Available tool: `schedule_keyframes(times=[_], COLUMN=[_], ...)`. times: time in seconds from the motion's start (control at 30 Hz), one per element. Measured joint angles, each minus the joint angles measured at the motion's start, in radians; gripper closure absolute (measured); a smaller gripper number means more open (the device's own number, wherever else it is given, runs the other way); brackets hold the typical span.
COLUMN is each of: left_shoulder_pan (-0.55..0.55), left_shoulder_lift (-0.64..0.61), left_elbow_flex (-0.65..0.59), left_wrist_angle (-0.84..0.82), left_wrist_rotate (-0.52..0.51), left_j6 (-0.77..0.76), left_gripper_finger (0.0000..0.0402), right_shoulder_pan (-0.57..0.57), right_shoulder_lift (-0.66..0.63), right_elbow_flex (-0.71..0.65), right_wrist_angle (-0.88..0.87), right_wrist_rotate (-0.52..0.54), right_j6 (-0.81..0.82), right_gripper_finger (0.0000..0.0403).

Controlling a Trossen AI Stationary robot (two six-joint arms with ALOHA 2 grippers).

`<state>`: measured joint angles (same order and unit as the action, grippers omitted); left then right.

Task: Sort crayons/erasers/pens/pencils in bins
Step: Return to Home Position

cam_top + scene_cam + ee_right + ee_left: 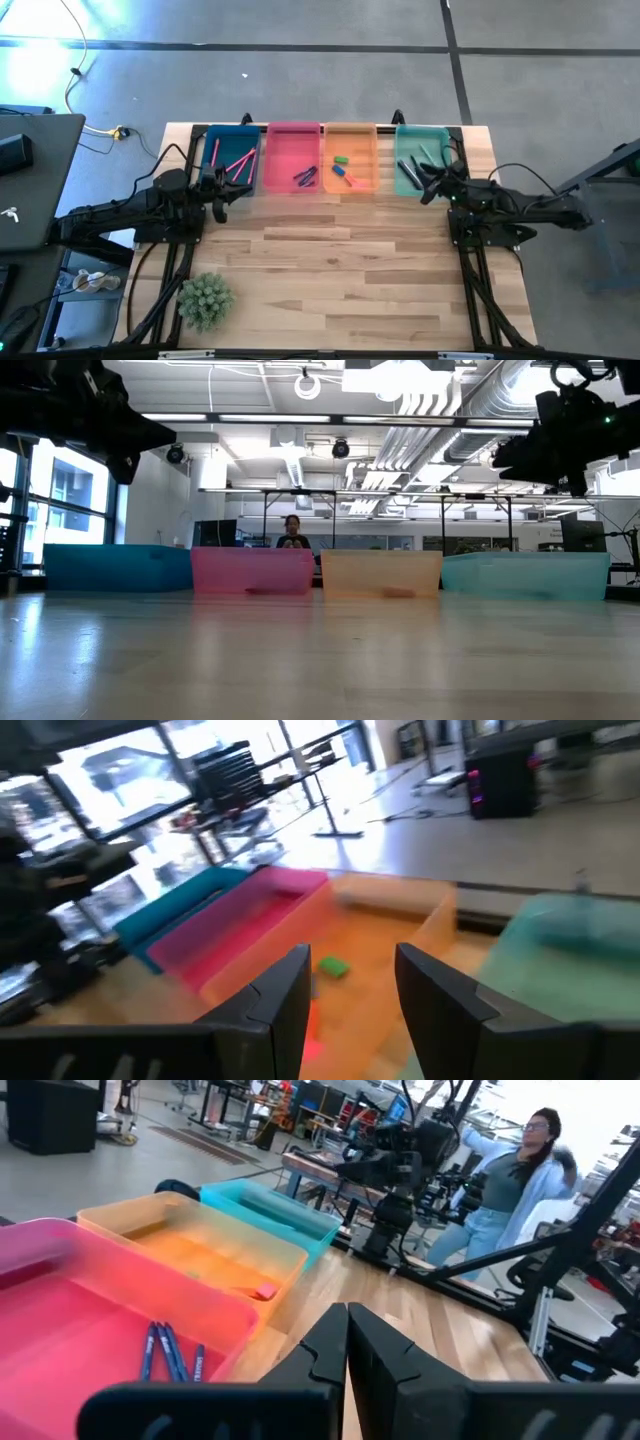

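Erasers (340, 159) lie together in the orange bin (366, 145), upper centre of the high view. We note left gripper (347, 1320) fingers together at centre left, right gripper (352, 960) fingers apart at centre right.

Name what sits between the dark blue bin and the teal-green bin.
The pink bin and the orange bin, side by side, as the high view shows.

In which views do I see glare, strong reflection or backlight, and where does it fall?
High view: a bright glare patch lies on the floor at the picture's upper left; the table is evenly lit. Low view: the glossy table mirrors the bins, and the arms are dark shapes against bright ceiling lights. Right wrist view: the windows beyond the right end effector are washed out.
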<state>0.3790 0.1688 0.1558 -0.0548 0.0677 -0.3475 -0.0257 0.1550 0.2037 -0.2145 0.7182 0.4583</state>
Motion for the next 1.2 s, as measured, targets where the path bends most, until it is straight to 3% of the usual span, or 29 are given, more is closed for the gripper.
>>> schedule_keyframes(times=[0.33, 0.63, 0.93, 1.2], left_shoulder_pan=[0.0, 0.0, 0.0, 0.0], left_shoulder_lift=[0.0, 0.0, 0.0, 0.0], left_elbow_flex=[0.0, 0.0, -0.008, -0.12], left_wrist_angle=[0.0, -0.001, -0.007, 0.144], left_wrist_rotate=[-0.008, -0.035, -0.038, -0.03], left_j6=[0.082, 0.157, 0.133, 0.066], left_gripper_finger=[0.0401, 0.0401, 0.0401, 0.0401], right_shoulder_pan=[0.0, 0.0, 0.0, 0.0], right_shoulder_lift=[-0.117, -0.151, -0.151, -0.15], right_elbow_flex=[-0.121, -0.131, -0.131, -0.131], right_wrist_angle=[0.077, 0.07, 0.065, 0.063], right_wrist_rotate=[-0.178, -0.292, -0.388, -0.467], right_j6=[-0.022, -0.1, -0.101, -0.09], right_gripper_finger=[0.0263, 0.0263, 0.0263, 0.0263])
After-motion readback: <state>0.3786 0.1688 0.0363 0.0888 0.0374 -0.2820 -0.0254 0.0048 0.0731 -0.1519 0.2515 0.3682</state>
